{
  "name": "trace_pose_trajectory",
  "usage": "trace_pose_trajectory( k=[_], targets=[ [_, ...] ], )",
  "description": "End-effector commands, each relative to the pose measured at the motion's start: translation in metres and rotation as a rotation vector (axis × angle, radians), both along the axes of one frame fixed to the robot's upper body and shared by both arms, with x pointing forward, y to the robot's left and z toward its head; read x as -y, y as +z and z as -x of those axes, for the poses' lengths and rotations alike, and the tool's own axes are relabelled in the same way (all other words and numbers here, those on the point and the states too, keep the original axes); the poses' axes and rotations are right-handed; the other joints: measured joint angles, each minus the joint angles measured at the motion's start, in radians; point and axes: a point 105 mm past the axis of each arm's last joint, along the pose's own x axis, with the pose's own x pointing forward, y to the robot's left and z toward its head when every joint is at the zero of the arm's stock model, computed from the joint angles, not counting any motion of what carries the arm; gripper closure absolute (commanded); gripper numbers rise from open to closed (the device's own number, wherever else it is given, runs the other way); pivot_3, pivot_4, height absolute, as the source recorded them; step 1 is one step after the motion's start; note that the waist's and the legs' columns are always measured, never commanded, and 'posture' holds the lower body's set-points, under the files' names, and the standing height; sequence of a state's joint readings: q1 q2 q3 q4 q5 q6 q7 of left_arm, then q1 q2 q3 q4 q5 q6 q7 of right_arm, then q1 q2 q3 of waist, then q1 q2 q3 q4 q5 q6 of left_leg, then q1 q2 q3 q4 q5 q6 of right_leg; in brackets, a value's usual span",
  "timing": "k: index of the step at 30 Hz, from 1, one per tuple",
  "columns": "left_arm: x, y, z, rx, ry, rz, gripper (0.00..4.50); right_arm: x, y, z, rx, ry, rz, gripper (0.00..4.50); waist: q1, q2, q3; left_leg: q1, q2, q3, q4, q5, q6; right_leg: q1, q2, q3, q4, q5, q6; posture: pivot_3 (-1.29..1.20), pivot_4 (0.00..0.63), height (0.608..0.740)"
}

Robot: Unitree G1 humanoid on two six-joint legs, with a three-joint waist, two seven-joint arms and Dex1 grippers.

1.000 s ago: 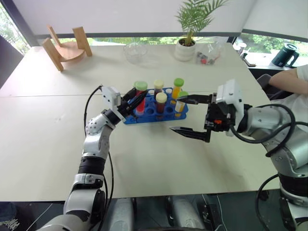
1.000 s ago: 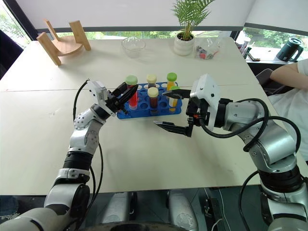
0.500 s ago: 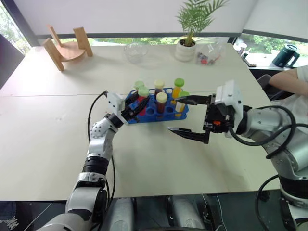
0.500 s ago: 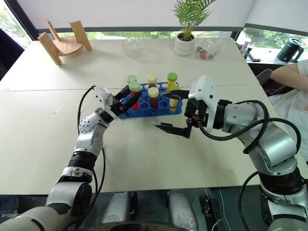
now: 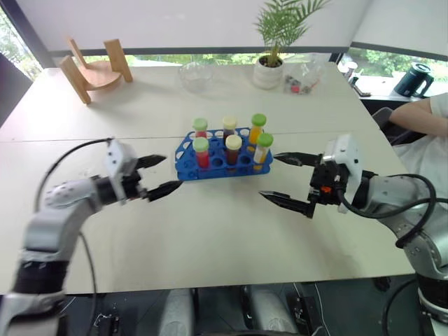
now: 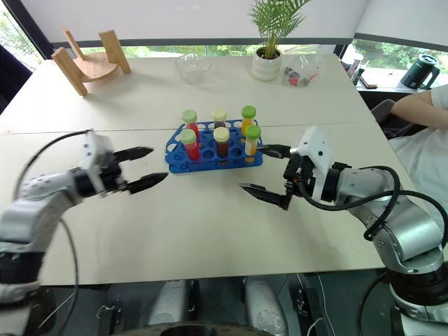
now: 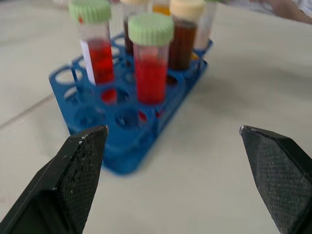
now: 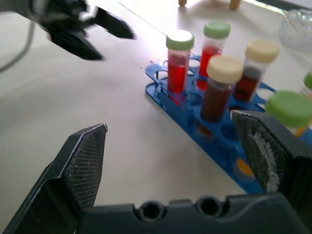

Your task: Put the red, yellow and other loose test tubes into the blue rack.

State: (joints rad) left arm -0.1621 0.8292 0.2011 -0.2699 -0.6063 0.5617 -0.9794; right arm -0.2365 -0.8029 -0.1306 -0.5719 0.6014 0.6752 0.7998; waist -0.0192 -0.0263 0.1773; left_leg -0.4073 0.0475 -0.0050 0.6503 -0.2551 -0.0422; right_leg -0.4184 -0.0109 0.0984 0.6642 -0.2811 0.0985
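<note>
Blue rack (image 5: 222, 159) sits mid-table holding six capped tubes upright, two red ones (image 5: 201, 152) nearest the left gripper (image 5: 157, 175), so loading looks finished. That claw hangs just beside the rack, jaws wide, empty; the right gripper (image 5: 287, 180) on the other side gapes wide, empty too

No writing, label, brand, number or sign can be read on anything here; the white patch on one red tube (image 7: 89, 52) in the rack shows no legible marks.
</note>
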Motion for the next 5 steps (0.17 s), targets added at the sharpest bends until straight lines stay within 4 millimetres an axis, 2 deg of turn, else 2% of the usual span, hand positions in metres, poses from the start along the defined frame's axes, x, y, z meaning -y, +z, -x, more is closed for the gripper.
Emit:
trace_pose_trajectory(
  k=[1, 5],
  targets=[
    [-0.0018, 0.0168, 0.0159, 0.003, -0.029, -0.035, 0.03, 0.0114, 0.0131, -0.0029, 0.061, -0.034, 0.002, 0.00, 0.000, 0.000, 0.000, 0.000, 0.000, 0.000, 0.000, 0.000, 0.000, 0.000, 0.000, 0.000, 0.000, 0.000, 0.000, 0.00, 0.150, 0.740],
    [-0.0051, 0.0211, 0.0228, -0.023, -0.027, -0.010, 0.03, 0.0159, 0.0148, -0.0063, 0.064, -0.041, 0.009, 0.00, 0.000, 0.000, 0.000, 0.000, 0.000, 0.001, 0.001, 0.000, 0.000, 0.000, 0.000, 0.000, -0.001, -0.001, -0.001, 0.00, 0.150, 0.740]
  ],
)
